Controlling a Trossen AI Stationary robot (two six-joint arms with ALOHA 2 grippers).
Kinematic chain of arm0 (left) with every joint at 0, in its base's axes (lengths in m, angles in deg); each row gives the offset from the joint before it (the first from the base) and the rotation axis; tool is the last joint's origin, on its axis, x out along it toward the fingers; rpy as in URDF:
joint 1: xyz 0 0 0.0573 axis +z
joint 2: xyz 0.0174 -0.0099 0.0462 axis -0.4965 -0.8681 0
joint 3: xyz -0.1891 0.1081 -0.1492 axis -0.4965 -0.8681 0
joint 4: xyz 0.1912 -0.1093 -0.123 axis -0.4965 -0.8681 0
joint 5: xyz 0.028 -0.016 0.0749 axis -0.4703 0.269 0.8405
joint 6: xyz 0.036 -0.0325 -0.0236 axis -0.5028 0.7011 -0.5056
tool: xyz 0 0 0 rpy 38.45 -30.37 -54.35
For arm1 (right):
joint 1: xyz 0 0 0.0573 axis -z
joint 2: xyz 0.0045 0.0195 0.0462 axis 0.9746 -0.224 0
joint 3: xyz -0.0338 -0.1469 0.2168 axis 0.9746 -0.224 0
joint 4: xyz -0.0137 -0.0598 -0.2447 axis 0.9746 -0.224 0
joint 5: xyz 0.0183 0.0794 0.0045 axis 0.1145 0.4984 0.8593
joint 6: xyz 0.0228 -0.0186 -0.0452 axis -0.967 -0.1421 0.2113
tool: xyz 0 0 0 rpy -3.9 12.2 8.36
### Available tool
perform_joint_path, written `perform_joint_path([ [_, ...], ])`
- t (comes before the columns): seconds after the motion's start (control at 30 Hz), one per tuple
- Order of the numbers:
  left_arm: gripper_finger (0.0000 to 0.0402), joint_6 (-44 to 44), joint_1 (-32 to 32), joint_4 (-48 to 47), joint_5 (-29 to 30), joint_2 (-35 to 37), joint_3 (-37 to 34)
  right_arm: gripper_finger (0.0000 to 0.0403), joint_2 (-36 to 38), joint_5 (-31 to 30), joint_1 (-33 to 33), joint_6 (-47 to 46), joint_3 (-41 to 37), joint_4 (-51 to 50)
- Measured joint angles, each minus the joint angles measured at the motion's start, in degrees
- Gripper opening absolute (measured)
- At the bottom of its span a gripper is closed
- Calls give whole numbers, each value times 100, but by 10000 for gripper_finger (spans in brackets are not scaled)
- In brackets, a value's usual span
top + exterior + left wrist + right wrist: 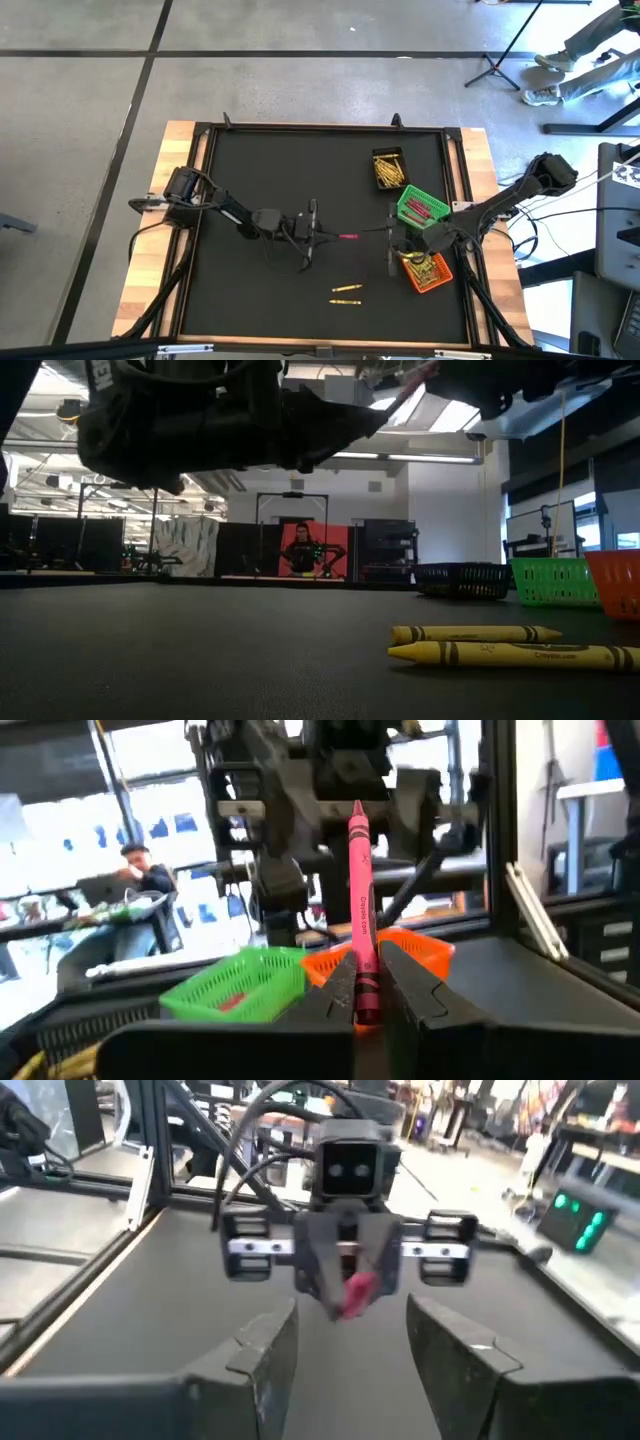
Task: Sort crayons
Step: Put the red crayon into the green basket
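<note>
Left tool [365,1005] gripping pink crayon [361,910] mid-surface, pointing at right tool [350,1355], which is facing it, fingers spread wide

A robotics lab: strip lights [400,457], equipment racks [385,550], camera tripod [497,62].

"Crayola" on the front yellow crayon [515,654]; other print illegible.

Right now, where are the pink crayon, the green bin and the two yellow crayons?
pink crayon [361,910]: left wrist view, mid-shaft.
green bin [421,207]: high view, rim.
two yellow crayons [510,653]: low view, nearer crayon's wrapper.
</note>
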Motion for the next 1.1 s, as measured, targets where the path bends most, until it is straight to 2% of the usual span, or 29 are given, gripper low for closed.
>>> perform_joint_path([
  [0.2,7,133,192,418,-639,0,2,186,-232,437,306,370,0,558],
  [0.47,7,158,153,504,-425,2,4,181,-520,1435,782,406,-2,1288],
  [0.6,8,167,151,505,-435,2,4,141,-543,1612,933,432,-2,1363],
  [0.87,8,173,142,532,-441,2,11,15,-550,1908,949,703,-2,1552],
  [1.0,15,294,127,538,-266,2,11,24,-550,1921,953,822,-2,1552],
  [1.1,39,289,121,435,-221,2,13,24,-538,1834,950,827,0,1444],
])
